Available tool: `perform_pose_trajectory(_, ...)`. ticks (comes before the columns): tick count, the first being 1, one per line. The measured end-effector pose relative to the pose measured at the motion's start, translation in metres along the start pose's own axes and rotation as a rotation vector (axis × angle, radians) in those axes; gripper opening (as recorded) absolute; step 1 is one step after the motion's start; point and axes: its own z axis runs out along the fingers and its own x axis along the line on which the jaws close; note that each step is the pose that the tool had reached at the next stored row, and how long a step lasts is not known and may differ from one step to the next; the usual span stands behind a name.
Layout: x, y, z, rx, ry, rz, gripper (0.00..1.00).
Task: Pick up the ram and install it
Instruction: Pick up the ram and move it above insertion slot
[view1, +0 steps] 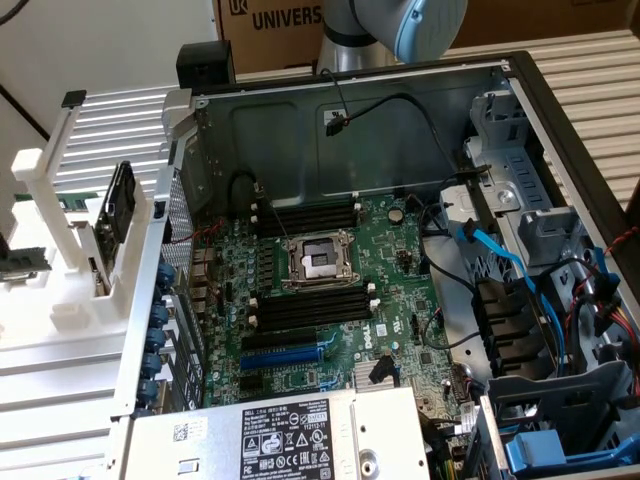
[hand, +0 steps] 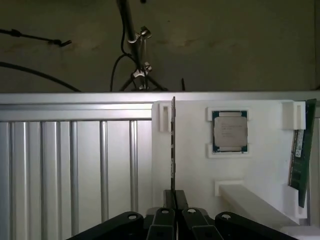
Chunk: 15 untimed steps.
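**A:** What does the wrist view give that the exterior view doesn't?

**B:** The tool. Its black fingers are clamped together on the ram, a long, thin dark board seen edge-on and pointing straight away from the fingertips. Beyond it is a white plastic holder. A square, silver-capped processor chip sits in a recess between the ram and a second dark green memory stick, which leans in a bracket.

**A:** And the exterior view?

**B:** At nine o'clock is that white holder, with the green stick on edge in it. In the centre is the open grey metal computer case with its green motherboard. On the board, banks of bare black memory slots lie at twelve and six o'clock of the silver processor socket, and a blue expansion slot lies lower down. Blue cables run at three o'clock. At twelve o'clock the grey-and-blue arm stands before a brown cardboard box.

**A:** The surface? The room?

**B:** A ribbed aluminium tabletop carries the holder and the case. Past its edge the wrist view shows a dark floor, black cables and a metal stand.
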Motion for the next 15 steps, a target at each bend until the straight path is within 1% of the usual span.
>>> perform_pose_trajectory(1,0.000,0.0001,-0.0046,0.0001,0.0000,0.001,0.12)
perform_pose_trajectory(2,0.000,0.0002,-0.0134,0.0002,-0.0001,0.004,0.12)
perform_pose_trajectory(5,-0.001,0.0004,-0.0275,0.0003,-0.0001,0.006,0.12)
perform_pose_trajectory(6,-0.002,0.0006,-0.0414,0.0002,0.0000,0.006,0.12)
perform_pose_trajectory(10,-0.002,0.0006,-0.0413,0.0004,-0.0003,0.006,0.12)
perform_pose_trajectory(12,-0.002,0.0007,-0.0426,-0.0002,0.0007,0.006,0.12)
perform_pose_trajectory(13,-0.002,0.0003,-0.0452,0.0001,0.0009,0.006,0.12)
perform_pose_trajectory(15,-0.002,-0.0022,-0.0540,0.0003,0.0010,0.006,0.12)
